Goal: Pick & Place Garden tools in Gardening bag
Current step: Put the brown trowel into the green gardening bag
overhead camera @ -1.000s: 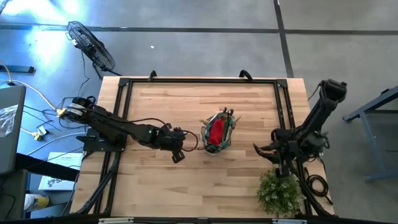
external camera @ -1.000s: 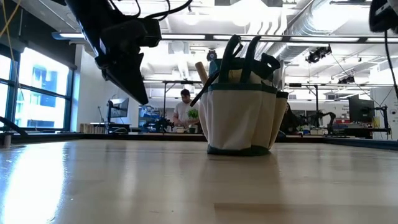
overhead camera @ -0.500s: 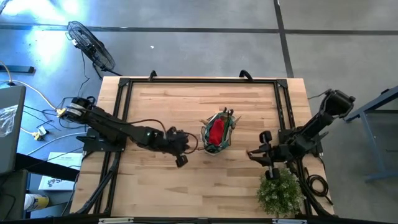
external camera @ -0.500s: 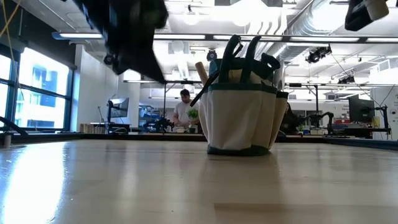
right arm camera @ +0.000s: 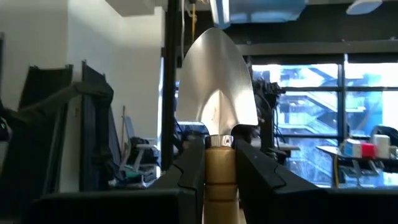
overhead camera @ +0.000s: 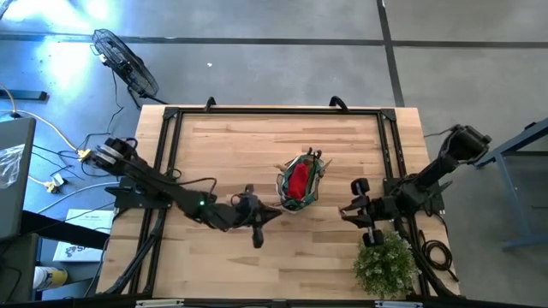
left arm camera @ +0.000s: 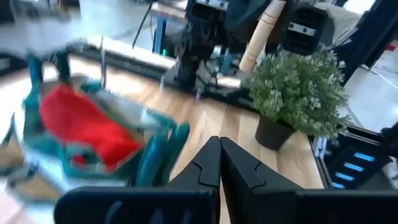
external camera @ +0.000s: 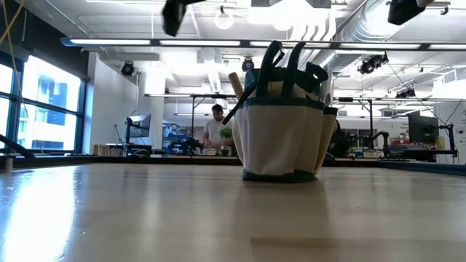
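The gardening bag (overhead camera: 298,181) stands on its base at the table's middle, with red fabric (overhead camera: 297,180) and several tool handles (external camera: 280,62) sticking up out of it. In the low view the bag (external camera: 280,138) is pale with green trim. My right gripper (right arm camera: 219,146), right of the bag and above the table (overhead camera: 345,211), is shut on a silver trowel (right arm camera: 217,81) with a pale wooden handle. My left gripper (left arm camera: 219,142) is shut with nothing in it, raised near the bag's near left side (overhead camera: 267,214) and pointing toward the bag. My right gripper pinches the trowel's wooden handle just behind the metal collar (right arm camera: 219,169) between its two fingers. The trowel stands upright across the fingers, and its blade (right arm camera: 217,81) sticks up above them. The trowel is lifted clear of the table.
A bushy green potted plant (overhead camera: 387,263) stands at the table's near right corner, close under my right arm; it also shows in the left wrist view (left arm camera: 298,93). Bare wooden table (overhead camera: 240,145) lies left of, behind and in front of the bag.
My left gripper has swung toward the table's near edge and toward the bag, risen out of the top of the low view, and tipped up from pointing down to nearly level. My right gripper with the trowel has shifted toward the bag and turned.
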